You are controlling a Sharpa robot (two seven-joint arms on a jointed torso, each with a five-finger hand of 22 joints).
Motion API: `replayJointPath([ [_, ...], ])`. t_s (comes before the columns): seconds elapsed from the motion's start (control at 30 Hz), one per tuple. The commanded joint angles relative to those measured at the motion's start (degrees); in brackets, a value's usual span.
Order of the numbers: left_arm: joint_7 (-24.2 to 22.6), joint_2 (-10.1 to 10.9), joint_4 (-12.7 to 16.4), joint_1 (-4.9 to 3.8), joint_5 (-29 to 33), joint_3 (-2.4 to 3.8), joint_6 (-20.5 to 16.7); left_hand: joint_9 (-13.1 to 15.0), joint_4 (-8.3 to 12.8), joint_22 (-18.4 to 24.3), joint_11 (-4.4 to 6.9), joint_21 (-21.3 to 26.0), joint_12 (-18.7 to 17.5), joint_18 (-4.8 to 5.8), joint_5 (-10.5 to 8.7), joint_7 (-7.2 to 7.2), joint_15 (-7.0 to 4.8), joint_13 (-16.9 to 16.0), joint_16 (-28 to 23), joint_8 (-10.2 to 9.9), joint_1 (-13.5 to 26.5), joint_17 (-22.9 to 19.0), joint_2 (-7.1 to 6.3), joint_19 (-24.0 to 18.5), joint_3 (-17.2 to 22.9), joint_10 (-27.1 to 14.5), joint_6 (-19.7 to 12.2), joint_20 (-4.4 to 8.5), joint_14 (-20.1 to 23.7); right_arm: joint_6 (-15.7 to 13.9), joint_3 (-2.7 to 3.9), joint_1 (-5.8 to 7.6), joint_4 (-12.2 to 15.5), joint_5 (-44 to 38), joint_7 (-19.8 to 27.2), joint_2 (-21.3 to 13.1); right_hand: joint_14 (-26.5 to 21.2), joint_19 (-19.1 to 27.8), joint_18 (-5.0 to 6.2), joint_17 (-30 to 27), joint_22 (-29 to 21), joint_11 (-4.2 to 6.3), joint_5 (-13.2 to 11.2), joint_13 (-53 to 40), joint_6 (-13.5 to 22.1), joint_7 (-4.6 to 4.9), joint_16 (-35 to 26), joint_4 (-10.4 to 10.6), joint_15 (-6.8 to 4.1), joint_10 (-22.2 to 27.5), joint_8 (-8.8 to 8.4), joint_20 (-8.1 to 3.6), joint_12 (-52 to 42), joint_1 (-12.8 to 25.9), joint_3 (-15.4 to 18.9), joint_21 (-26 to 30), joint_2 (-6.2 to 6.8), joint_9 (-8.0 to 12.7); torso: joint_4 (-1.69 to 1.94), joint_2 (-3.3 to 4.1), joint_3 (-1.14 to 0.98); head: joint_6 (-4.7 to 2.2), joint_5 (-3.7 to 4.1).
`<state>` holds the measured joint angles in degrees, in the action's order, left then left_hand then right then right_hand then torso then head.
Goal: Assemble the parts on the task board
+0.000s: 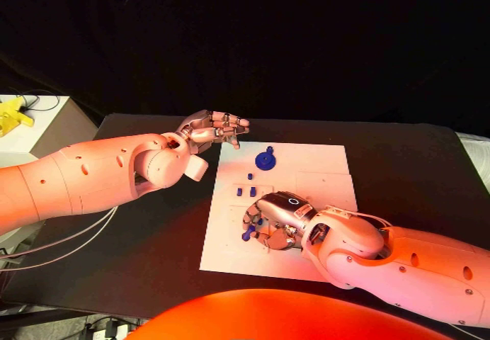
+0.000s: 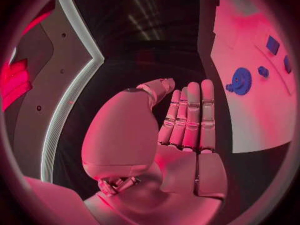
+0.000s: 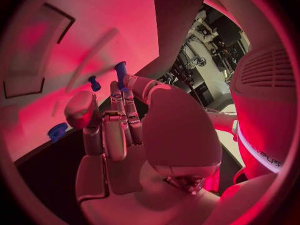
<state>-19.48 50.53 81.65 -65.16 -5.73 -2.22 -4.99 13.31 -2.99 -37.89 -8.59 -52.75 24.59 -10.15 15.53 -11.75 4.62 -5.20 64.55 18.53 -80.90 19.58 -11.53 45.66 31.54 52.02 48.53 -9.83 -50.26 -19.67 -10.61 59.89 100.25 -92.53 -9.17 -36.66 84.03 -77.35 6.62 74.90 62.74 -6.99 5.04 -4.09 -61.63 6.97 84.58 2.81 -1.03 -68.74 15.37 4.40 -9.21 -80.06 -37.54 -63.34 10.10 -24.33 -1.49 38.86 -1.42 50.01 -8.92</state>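
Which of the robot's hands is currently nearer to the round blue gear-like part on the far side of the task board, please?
Left. The left hand hovers just beyond the board's far-left corner, close beside the round blue part. The right hand is over the task board's near half, by the small blue pieces, farther away.

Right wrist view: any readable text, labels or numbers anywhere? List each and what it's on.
"PLUS": raised letters on the robot's white body shell, cut off at the circle's rim, so it may be the end of a longer word.
White rectangular task board: no legible print.
Small blue plastic parts: no markings readable.
Silver right hand: no readable lettering.
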Motion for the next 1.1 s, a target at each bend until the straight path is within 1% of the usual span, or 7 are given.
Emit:
replayJointPath([
  [0.03, -0.26, -0.04, 0.17, -0.02, -0.01, 0.04, 0.89, -0.09, 0.37, -0.05, -0.04, -0.22, -0.05, -0.30, 0.12, -0.16, 0.05, 0.09, -0.18, 0.17, 0.37, -0.09, 0.32, -0.10, -0.06, -0.42, -0.43, -0.20, 0.22, 1.80, -0.10, -0.20, -0.35, -1.23, -0.64, 0.18, 2.88, 0.58, -0.18, -0.07, -0.27, 3.91, 0.32, -0.50, -0.17, 0.15, -0.47, -0.56, -0.28, -4.18, 0.21, 0.07, 0.15, 0.56, 0.03, 0.44, -0.50, -0.13, -0.02, 0.02, 0.01, -0.01, -0.01],
  [0.2, -0.22, -0.03, 0.22, -0.02, -0.01, 0.04, 0.89, -0.09, 0.37, -0.05, -0.04, -0.22, -0.05, -0.30, 0.12, -0.16, 0.05, 0.09, -0.18, 0.17, 0.37, -0.09, 0.32, -0.10, -0.06, -0.42, -0.43, -0.20, 0.22, 2.56, -0.23, -0.31, -0.86, 0.38, 0.76, 0.58, 2.83, 1.33, -0.03, -0.02, -1.04, 3.04, -0.04, -0.15, 1.75, 0.92, -0.51, -1.36, 0.39, -2.15, -0.74, 0.52, 2.00, 1.80, 0.05, 1.53, -0.38, -0.05, 0.02, -0.02, 0.01, -0.01, 0.01],
  [0.37, -0.13, -0.03, 0.20, -0.02, -0.01, 0.04, 0.90, -0.09, 0.37, -0.05, -0.04, -0.22, -0.05, -0.30, 0.12, -0.16, 0.05, 0.09, -0.18, 0.17, 0.37, -0.09, 0.32, -0.10, -0.06, -0.42, -0.43, -0.20, 0.22, 2.67, -0.36, -0.38, -1.21, 2.38, 2.46, 0.67, 2.75, 2.47, 0.29, -0.12, -2.55, 1.70, 0.01, 0.30, 4.74, 2.13, -0.54, -1.71, 1.55, 1.19, -2.62, 1.47, 4.02, 3.79, 1.05, 3.46, 1.24, 0.60, 0.04, -0.03, -0.01, -0.01, 0.16],
  [0.5, -0.04, -0.02, 0.19, -0.02, -0.01, 0.04, 0.96, -0.09, 0.37, -0.05, -0.04, -0.22, -0.05, -0.30, 0.12, -0.16, 0.05, 0.09, -0.18, 0.17, 0.37, -0.09, 0.32, -0.10, -0.06, -0.42, -0.43, -0.20, 0.22, 2.35, -0.42, -0.40, -1.36, 3.42, 3.46, 0.58, 2.46, 3.53, 0.67, -0.87, -4.07, 0.87, 0.10, 0.36, 6.51, 2.51, -0.81, -2.01, 2.28, 4.51, -3.49, 2.23, 4.73, 4.69, 2.15, 5.34, 2.50, 0.97, -0.02, -0.06, -0.01, -0.01, 0.06],
  [0.7, 0.21, 0.00, 0.16, -0.02, 0.02, 0.04, 1.15, -0.10, 0.35, -0.07, -0.06, -0.23, -0.02, -0.30, 0.12, -0.17, 0.08, 0.11, -0.18, 0.20, 0.48, -0.10, 0.38, -0.15, -0.04, -0.49, -0.45, -0.23, 0.22, 1.39, -0.47, -0.42, -1.35, 4.22, 4.43, 0.28, 1.84, 4.71, 1.16, -2.12, -5.80, 0.49, 0.77, 0.21, 8.25, 2.55, -1.33, -2.49, 2.68, 8.38, -4.23, 2.79, 4.30, 4.95, 3.90, 7.57, 3.23, 1.31, -0.07, -0.03, -0.02, -0.01, 0.18],
  [0.97, 0.43, 0.03, 0.13, -0.02, 0.03, 0.04, 1.28, -0.10, 0.33, -0.08, -0.08, -0.22, -0.03, -0.30, 0.11, -0.17, 0.09, 0.13, -0.18, 0.23, 0.55, -0.10, 0.38, -0.16, -0.05, -0.57, -0.44, -0.24, 0.21, 0.30, -0.49, -0.45, -1.16, 4.50, 4.84, -0.04, 1.61, 5.19, 1.33, -2.60, -6.51, 0.44, 0.95, 0.14, 8.39, 2.54, -1.51, -2.63, 2.74, 9.30, -4.29, 2.88, 3.90, 4.93, 4.50, 8.45, 3.37, 1.36, -0.04, -0.01, -0.04, -0.01, 0.30],
  [1.1, 0.49, 0.03, 0.11, -0.02, 0.03, 0.04, 1.31, -0.10, 0.33, -0.08, -0.08, -0.22, -0.03, -0.30, 0.11, -0.17, 0.09, 0.13, -0.18, 0.23, 0.55, -0.10, 0.38, -0.16, -0.05, -0.57, -0.44, -0.24, 0.21, -1.41, -0.49, -0.46, -1.05, 4.53, 4.85, -0.28, 1.01, 6.37, 1.69, -3.90, -8.14, 0.29, 1.03, 0.08, 8.70, 2.61, -2.06, -2.84, 2.90, 10.60, -4.46, 3.01, 3.38, 4.73, 5.25, 10.42, 3.45, 1.47, -0.07, -0.03, -0.02, -0.01, 0.28],
])
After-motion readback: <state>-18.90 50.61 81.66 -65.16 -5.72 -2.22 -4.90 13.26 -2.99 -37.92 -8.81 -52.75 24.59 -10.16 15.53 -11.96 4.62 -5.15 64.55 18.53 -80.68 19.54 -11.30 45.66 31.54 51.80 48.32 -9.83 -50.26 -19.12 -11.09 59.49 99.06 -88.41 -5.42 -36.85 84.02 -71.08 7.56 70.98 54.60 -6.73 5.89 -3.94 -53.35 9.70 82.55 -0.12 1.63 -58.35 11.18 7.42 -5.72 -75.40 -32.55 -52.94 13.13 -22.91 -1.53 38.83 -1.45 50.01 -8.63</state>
